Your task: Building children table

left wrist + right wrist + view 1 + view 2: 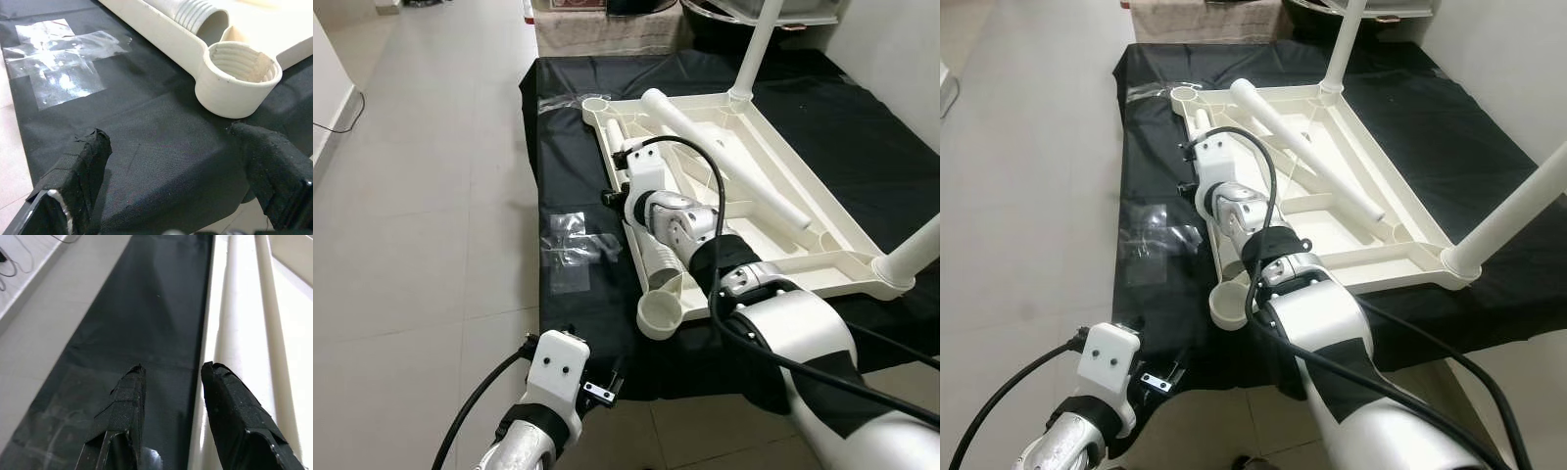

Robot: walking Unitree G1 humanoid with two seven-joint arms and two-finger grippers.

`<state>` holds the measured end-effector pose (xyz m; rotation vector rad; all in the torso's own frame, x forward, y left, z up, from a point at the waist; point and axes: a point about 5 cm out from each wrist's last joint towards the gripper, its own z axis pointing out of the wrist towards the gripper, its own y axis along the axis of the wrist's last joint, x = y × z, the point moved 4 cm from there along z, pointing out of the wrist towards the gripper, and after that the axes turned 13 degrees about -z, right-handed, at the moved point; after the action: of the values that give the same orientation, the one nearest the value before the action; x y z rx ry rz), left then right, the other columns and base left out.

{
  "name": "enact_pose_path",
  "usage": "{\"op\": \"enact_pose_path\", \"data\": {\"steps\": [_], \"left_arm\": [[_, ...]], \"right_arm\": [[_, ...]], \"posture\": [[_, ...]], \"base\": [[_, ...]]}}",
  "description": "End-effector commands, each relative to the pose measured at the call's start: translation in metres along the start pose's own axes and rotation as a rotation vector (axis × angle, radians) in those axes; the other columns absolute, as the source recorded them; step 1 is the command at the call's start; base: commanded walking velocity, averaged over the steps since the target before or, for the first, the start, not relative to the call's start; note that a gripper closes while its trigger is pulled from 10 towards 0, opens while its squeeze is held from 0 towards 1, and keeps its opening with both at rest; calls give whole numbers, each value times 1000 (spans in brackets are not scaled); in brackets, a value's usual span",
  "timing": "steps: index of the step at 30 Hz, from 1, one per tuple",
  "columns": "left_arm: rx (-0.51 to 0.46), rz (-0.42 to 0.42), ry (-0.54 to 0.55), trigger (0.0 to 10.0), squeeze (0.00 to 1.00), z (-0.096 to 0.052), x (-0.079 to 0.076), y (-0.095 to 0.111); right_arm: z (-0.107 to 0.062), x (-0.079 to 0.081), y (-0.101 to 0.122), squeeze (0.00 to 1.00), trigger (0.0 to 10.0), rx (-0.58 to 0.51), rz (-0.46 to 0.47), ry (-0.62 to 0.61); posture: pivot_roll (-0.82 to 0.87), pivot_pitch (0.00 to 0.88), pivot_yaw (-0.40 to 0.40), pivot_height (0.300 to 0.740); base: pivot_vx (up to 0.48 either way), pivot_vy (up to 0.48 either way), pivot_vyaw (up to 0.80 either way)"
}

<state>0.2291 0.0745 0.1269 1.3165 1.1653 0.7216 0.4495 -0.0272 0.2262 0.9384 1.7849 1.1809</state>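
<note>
Two legs are already standing up out of the upturned cream tabletop (773, 186), one at its far corner (756, 49) and one at its near right corner (913, 257), so this build looks about half done. The tabletop lies underside up on a black cloth (568, 147) spread over a table (421, 196), presumably to keep the plastic from scuffing. A third leg (724, 152) lies loose across the ribbed inside, running from 11 o'clock down toward 4, not yet fitted.

The right gripper (171, 382) reaches out over the left rim of the tabletop, near 10 o'clock from the middle of the scene, fingers a little apart and empty, straddling the edge where plastic meets cloth. My guess is it's lining up on the fourth leg (658, 262), the threaded tube lying in the channel along that rim.

The left gripper (171, 161) hangs low at 7 o'clock, fingers wide apart, nothing in them, aimed at the empty corner socket (242, 78). That socket is a round cup with thread ridges inside, open and waiting. At 9 o'clock, a clear plastic wrapper (570, 250) lies on the cloth.
</note>
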Motion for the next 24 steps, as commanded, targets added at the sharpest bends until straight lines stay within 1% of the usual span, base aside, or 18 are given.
{"op": "enact_pose_path", "data": {"steps": [1,2,3,4,5,6,10,11,13,16,17,18,19,20,21,22,23,24], "left_arm": [[16,-6,0,10000,0,-2,-2,-3],[16,-9,1,10000,0,-3,-4,-3],[16,-9,1,10000,0,-3,-4,-3],[15,-13,0,10000,0,-4,-5,-3],[15,-13,0,10000,0,-4,-5,-3],[15,-17,0,10000,0,-5,-6,-3],[16,-22,0,10000,0,-5,-7,-3],[16,-22,0,10000,0,-5,-7,-3],[14,-21,0,10000,0,-4,-8,-3],[14,-21,0,10000,0,-4,-8,-3],[14,-21,0,10000,0,-4,-8,-3],[14,-21,0,10000,0,-4,-8,-3],[1,-14,13,10000,0,-4,-6,-1],[-9,-8,23,10000,0,-4,-4,0],[-19,-3,34,10000,0,-3,-2,1],[-19,-3,34,10000,0,-3,-2,1],[-32,-1,52,10000,0,-2,1,2],[-32,-1,52,10000,0,-2,1,2]], "right_arm": [[1,3,-6,0,10000,30,13,0],[1,1,-10,0,10000,55,17,-17],[1,1,-10,0,10000,55,17,-17],[1,0,-15,0,10000,79,3,-25],[1,0,-15,0,10000,79,3,-25],[1,-1,-20,0,10000,104,12,-31],[0,-2,-25,0,10000,121,30,-24],[0,-2,-25,0,10000,121,30,-24],[1,-2,-16,0,10000,61,54,-19],[1,-2,-16,0,10000,61,54,-19],[1,-2,-11,0,10000,32,62,-20],[1,-2,-11,0,10000,32,62,-20],[-1,-4,13,0,10000,-106,79,-7],[-5,-6,28,0,10000,-198,80,-8],[-8,-9,39,0,10000,-268,71,-13],[-8,-9,39,0,10000,-268,71,-13],[-11,-11,44,0,10000,-318,65,-25],[-11,-11,44,0,10000,-318,65,-25]], "posture": [[66,227,-108,740],[64,228,-111,740],[64,228,-111,740],[61,230,-113,740],[61,230,-113,740],[58,228,-114,740],[58,216,-116,740],[58,216,-116,740],[59,208,-117,740],[59,208,-117,740],[61,205,-117,740],[61,205,-117,740],[65,181,-113,740],[64,179,-112,740],[64,171,-111,740],[64,171,-111,740],[68,162,-110,740],[68,162,-110,740]], "base": [[0,0,0],[0,0,0],[0,0,0],[0,0,0],[0,0,0],[0,0,0],[0,0,0],[0,0,0],[0,0,0],[0,0,0],[0,0,0],[0,0,0],[0,0,0],[0,0,0],[0,0,0],[0,0,0],[0,0,0],[0,0,0]]}}
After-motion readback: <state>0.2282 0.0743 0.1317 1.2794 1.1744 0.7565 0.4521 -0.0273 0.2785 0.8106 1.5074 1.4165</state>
